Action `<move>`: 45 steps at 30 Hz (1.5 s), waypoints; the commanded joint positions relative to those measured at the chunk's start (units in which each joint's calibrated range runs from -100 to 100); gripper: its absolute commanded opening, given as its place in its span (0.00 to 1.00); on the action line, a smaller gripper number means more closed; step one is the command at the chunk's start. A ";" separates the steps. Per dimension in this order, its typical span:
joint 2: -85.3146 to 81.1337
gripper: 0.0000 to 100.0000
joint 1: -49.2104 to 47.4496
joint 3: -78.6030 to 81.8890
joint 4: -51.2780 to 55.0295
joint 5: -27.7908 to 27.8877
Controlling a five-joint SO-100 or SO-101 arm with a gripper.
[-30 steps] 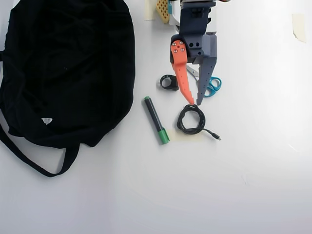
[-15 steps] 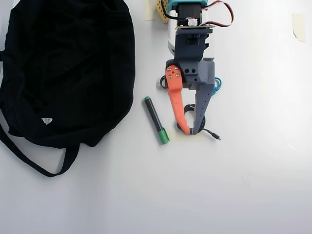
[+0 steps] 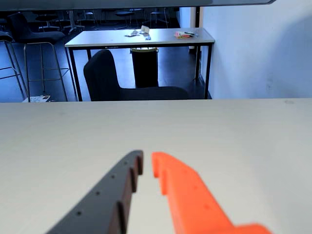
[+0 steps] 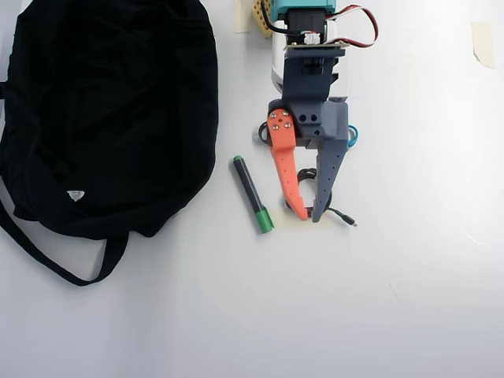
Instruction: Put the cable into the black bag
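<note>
Cable (image 4: pixel 305 175) placement is what the next move turns on: in the overhead view the small wound loop of thin black cord lies on the white counter (image 4: pixel 409 299) directly under the jaws (image 4: pixel 309 215), with the orange finger (image 4: pixel 287 169) over its left side and the grey finger (image 4: pixel 327 177) over its right, so the coil sits beneath them rather than off to one side. Largest in view is the black bag (image 4: pixel 110 110), a floppy fabric heap well apart to the left of the jaws, its white label (image 4: pixel 75 194) and long strap (image 4: pixel 55 260) trailing toward the bottom. Just left of the jaws a dark marker with a green cap (image 4: pixel 252 194) lies at a slant, apart from the cord. From under the grey fingertip the loose tail runs down and right to a small metal plug (image 4: pixel 351 222), just beyond the tips. The jaws stand nearly together, a narrow slit between the tips in the wrist view (image 3: pixel 146 163); no cord is pinched between them, though the fingers cover most of the loop.
</note>
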 commanded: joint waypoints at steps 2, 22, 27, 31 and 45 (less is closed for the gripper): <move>-1.28 0.02 0.51 -1.97 -0.71 0.59; -1.53 0.02 -0.16 -0.08 -0.71 0.54; -1.53 0.02 -0.24 -0.08 -0.71 0.54; -1.53 0.02 -0.24 -0.08 -0.71 0.54; -1.53 0.02 -0.16 -0.08 -0.71 0.43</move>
